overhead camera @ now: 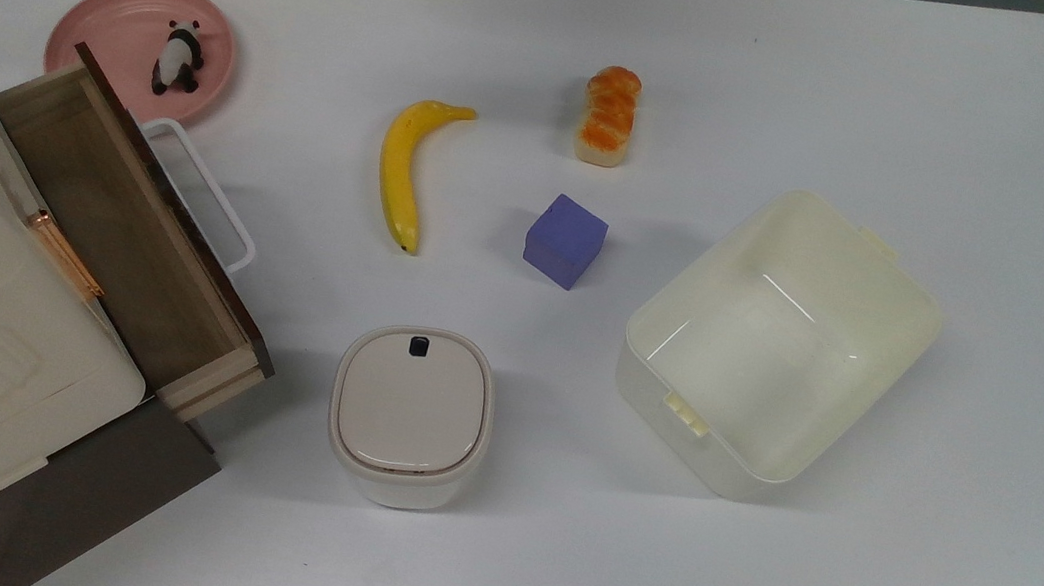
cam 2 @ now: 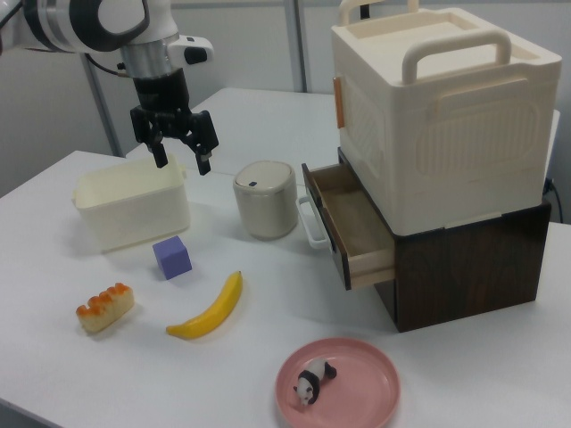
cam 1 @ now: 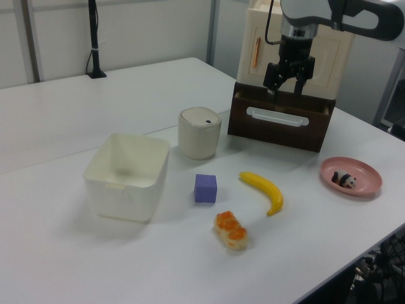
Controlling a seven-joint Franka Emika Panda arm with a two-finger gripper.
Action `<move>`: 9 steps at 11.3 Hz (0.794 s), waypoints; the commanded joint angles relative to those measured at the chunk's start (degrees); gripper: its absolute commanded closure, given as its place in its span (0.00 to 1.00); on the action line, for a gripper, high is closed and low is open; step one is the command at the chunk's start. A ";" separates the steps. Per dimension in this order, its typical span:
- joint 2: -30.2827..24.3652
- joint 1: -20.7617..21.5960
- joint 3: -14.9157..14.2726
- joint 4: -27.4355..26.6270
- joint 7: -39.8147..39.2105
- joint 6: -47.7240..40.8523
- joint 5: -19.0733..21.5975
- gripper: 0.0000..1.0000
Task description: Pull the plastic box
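White and wide, the table (overhead camera: 811,89) carries everything, and at one edge stands a big cream plastic cabinet with handles on a dark wooden base (cam 2: 446,125), its wooden drawer (cam 2: 352,227) pulled open. Next in size is the plastic box (overhead camera: 778,342), a large cream-white translucent tub with rounded corners and small latch tabs; it sits open and empty toward the top view's right, well apart from the cabinet, with the small purple cube (overhead camera: 566,239) near its corner. I judge that the box is light and quite stiff, with smooth walls that can slip, so it should slide easily on the table; the thin upright rim, perhaps close to a latch tab, looks like the best place to take hold. A smaller beige bin with a lid and a black button (overhead camera: 410,415) stands near the drawer. Smaller things are a pink plate (overhead camera: 113,27) with a panda figure (overhead camera: 178,58), a yellow banana (overhead camera: 405,172) and a toy bread (overhead camera: 609,115). The robot arm hangs high, wrist pointing straight down, and its gripper (cam 2: 175,143) is spread wide and holds nothing, in the air above the table, not yet at the box.
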 commanded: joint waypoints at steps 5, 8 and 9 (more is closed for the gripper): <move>1.08 0.30 -0.63 -0.10 0.46 1.40 -2.66 0.00; 1.26 0.12 -0.72 -0.01 0.29 1.48 -2.66 0.00; 1.43 -0.05 -0.72 -0.01 0.19 1.75 -2.66 0.00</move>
